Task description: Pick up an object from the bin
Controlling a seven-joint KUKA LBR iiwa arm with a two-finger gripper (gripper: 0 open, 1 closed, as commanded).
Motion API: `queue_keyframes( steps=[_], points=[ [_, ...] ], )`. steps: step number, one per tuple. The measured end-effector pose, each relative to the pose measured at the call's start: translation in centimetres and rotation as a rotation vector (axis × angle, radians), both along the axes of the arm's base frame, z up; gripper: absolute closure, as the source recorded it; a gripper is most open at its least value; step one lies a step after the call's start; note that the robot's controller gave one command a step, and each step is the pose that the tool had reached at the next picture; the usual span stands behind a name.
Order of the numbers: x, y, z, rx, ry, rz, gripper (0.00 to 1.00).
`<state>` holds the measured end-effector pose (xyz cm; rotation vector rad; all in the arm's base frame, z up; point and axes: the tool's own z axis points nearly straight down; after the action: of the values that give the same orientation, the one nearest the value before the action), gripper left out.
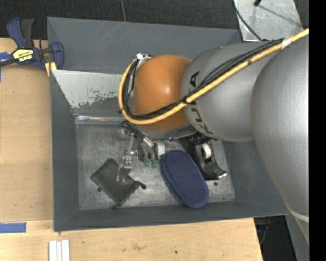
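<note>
Black flat square (107, 177) lies partly hidden beneath the gripper (125, 170).

My arm (244, 86) and its orange cover (157, 91) hide the middle and back of the bin (65, 145) floor, and the arm runs off the right edge. A black thing (211, 162) pokes out from under the arm, mostly covered; I cannot tell what it is. My claw (125, 170) hangs over a dark flat piece (115, 186); whether they touch is unclear. The green bits (150, 159) beside the claw are too small to name.
</note>
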<state>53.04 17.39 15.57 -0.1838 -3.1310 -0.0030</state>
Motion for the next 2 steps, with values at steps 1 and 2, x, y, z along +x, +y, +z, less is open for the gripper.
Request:
queue_keyframes(
  steps=[1, 2],
  points=[
    [-4.6, -7.3, -1.7, -0.007, 0.000, 0.005, 0.00],
    [-2.6, -3.3, -7.5, -0.002, -0.002, 0.010, 0.00]
  ],
)
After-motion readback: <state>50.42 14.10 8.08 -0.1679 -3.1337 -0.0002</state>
